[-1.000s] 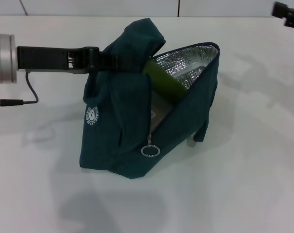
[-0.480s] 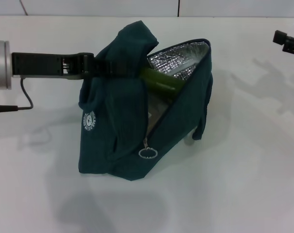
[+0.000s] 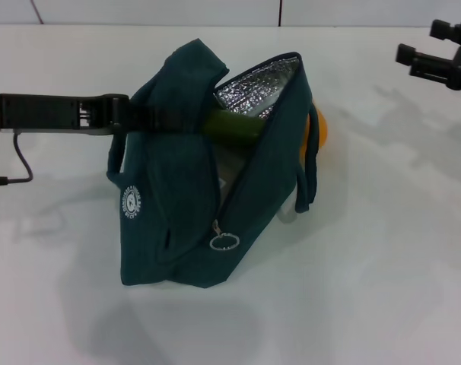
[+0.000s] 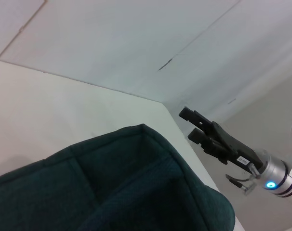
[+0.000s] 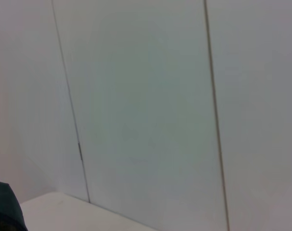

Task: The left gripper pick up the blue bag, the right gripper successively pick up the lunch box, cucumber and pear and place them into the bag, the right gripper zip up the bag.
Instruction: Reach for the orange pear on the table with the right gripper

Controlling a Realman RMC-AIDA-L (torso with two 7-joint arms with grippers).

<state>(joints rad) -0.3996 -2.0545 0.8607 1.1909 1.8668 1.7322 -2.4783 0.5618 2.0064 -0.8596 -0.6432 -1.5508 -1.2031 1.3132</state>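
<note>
The blue bag (image 3: 185, 205) hangs open over the white table, its foil lining (image 3: 253, 87) showing. My left gripper (image 3: 138, 114) is shut on the bag's handle and holds it up from the left. The cucumber (image 3: 232, 126) lies inside across the opening. Under it a pale flat face, seemingly the lunch box (image 3: 229, 163), shows. The pear (image 3: 319, 129) peeks out behind the bag's right side, outside it. My right gripper (image 3: 432, 47) is open and empty, in the air at the far right. It also shows in the left wrist view (image 4: 193, 126), beyond the bag's fabric (image 4: 131, 187).
The zipper's ring pull (image 3: 225, 242) hangs at the bag's front corner. A loose handle (image 3: 306, 182) hangs on the right side. The white table (image 3: 383, 251) spreads around the bag. A wall stands behind, and a cable (image 3: 21, 163) trails from the left arm.
My left gripper has carried the bag to the left, uncovering the pear behind it. My right gripper has come further into view from the top right.
</note>
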